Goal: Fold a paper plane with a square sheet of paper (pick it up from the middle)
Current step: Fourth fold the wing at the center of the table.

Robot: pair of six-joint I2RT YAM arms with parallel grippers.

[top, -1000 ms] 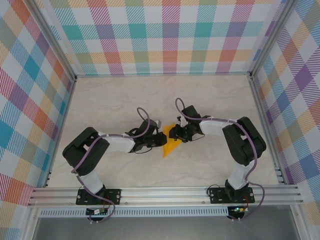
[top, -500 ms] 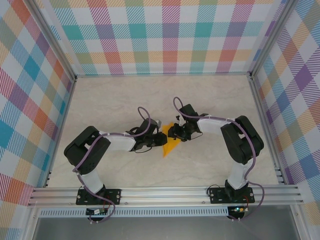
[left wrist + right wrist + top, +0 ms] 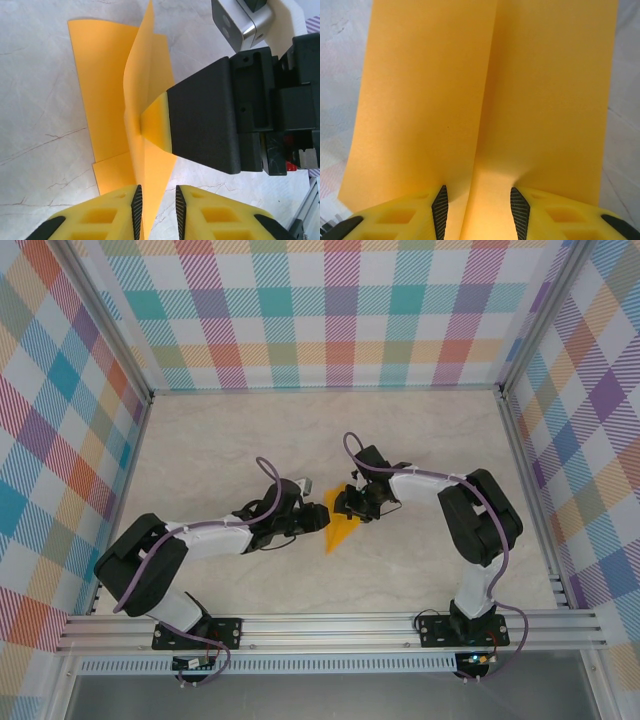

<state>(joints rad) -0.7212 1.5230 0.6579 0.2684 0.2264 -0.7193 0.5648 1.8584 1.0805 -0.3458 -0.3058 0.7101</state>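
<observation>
**Marble tabletop [image 3: 200,440]: creasing**

Overhead, the orange paper [image 3: 343,526] lies mid-frame. Left wrist: left gripper [image 3: 156,195] has its jaws slightly apart above the paper's flap. Right wrist: right gripper [image 3: 479,200] straddles the ridge, grip unclear. Next, likely: pinch it sharp.

Looks straight onto the orange paper [image 3: 420,100], matte and plain, with one long crease from top to bottom near the middle. Straddles this crease at the bottom with the right gripper [image 3: 479,212]: yellow fingers [image 3: 427,216], black pads [image 3: 440,207] apart, paper between. Pale marbled table [image 3: 340,50] at both sides.
</observation>
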